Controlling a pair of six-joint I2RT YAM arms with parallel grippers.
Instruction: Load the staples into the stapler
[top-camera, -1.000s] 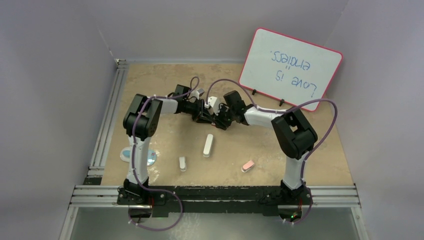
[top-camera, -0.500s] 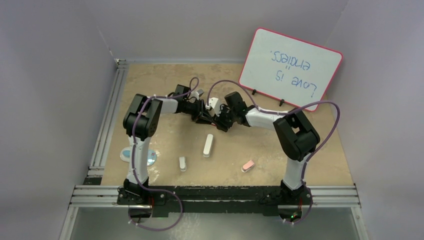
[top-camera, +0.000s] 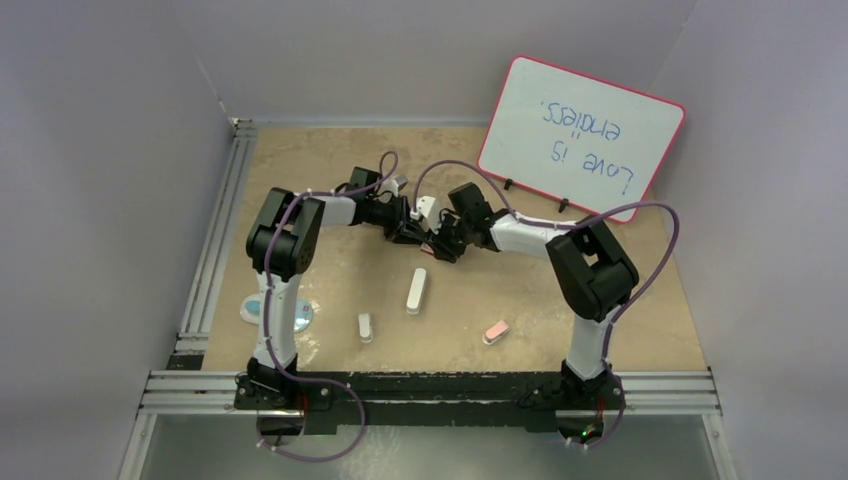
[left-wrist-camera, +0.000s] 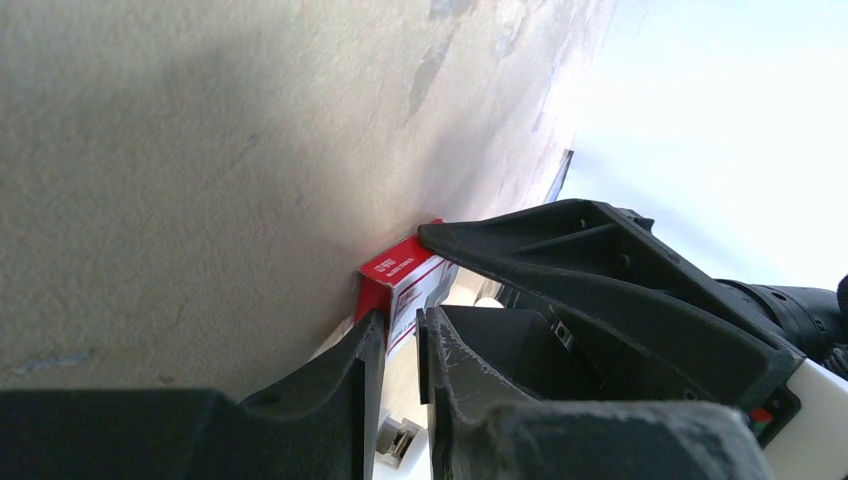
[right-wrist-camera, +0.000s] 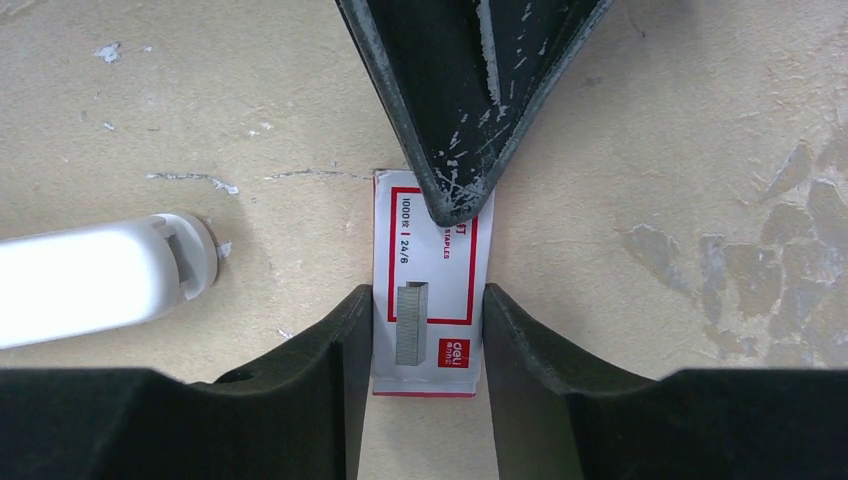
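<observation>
Lying flat near the middle of the worktop (top-camera: 300, 160), a little toward the far edge, staple box (right-wrist-camera: 430, 300) pinched on both long sides by right fingers (right-wrist-camera: 300, 400), left fingers (right-wrist-camera: 460, 100) almost pressed together, tip over one short end, grip there impossible to tell.
</observation>
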